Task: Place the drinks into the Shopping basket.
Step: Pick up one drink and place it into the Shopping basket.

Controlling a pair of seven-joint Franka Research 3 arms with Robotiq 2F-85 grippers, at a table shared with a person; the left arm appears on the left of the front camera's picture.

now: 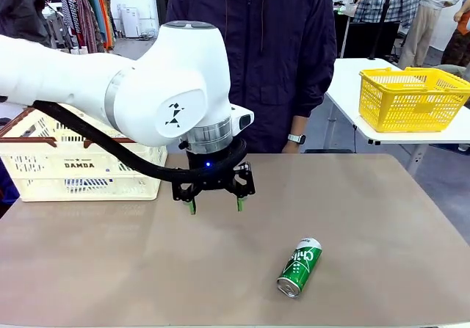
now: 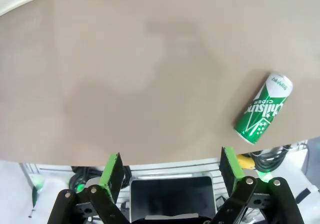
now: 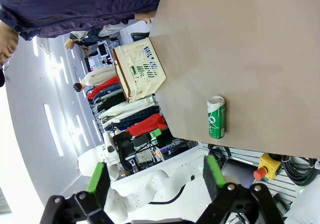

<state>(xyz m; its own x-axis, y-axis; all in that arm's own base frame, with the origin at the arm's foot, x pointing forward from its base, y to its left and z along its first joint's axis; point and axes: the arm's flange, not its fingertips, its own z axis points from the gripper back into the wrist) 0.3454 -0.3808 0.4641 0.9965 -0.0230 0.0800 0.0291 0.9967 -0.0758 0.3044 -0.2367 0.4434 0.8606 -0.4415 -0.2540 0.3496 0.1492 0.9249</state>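
1. While spread and empty over the table [image 1: 110, 269], left gripper [image 1: 215, 206] hangs short of the can [image 1: 299, 266], which lies on its side at 4 o'clock from the pads; risks closing on air unless shifted that way first.
2. Basket [image 1: 81, 168] at 9 o'clock of the gripper, at the table's far left; could clip the rim on a low carry.
3. Can round and free to roll; likely to skid toward the near edge if nudged by one pad.
4. Right gripper [image 3: 156, 176] spread too, holding nothing, off the table's edge.
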